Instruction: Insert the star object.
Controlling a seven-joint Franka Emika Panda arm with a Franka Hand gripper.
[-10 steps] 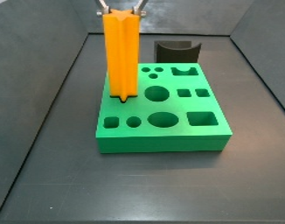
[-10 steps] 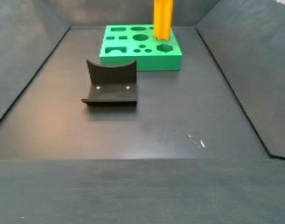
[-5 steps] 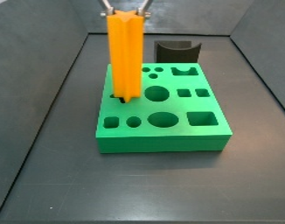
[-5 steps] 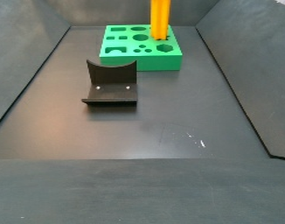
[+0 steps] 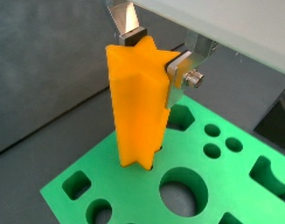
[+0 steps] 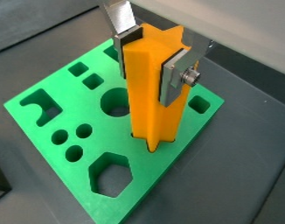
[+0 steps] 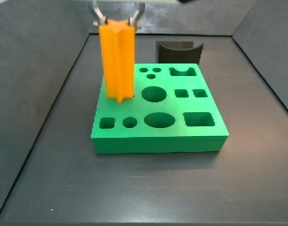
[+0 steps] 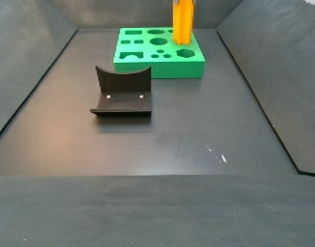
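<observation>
The star object [image 7: 117, 57] is a tall orange ridged prism, held upright. My gripper [image 7: 117, 18] is shut on its upper end, and the silver fingers [image 5: 180, 74] clamp two opposite sides in both wrist views. The gripper [image 5: 155, 57] shows in a wrist view, and it also shows in the other [image 6: 151, 59]. The prism's lower end [image 6: 151, 140] meets the top of the green block [image 7: 158, 132] at a hole near the block's edge. How deep it sits I cannot tell. In a side view [image 8: 184, 21] the prism rises out of frame and the gripper is out of view.
The green block [image 8: 154, 60] has several shaped holes: round [image 6: 115, 102], hexagonal [image 6: 110, 173] and square [image 7: 200, 117]. A small black curved block [image 8: 122, 92] stands on the dark floor apart from the green block. It also shows in a side view [image 7: 178, 50] behind the block. Dark walls enclose the floor.
The prism shifted sideways. The green block shifted the same way with it. The gripper stays shut on the prism.
</observation>
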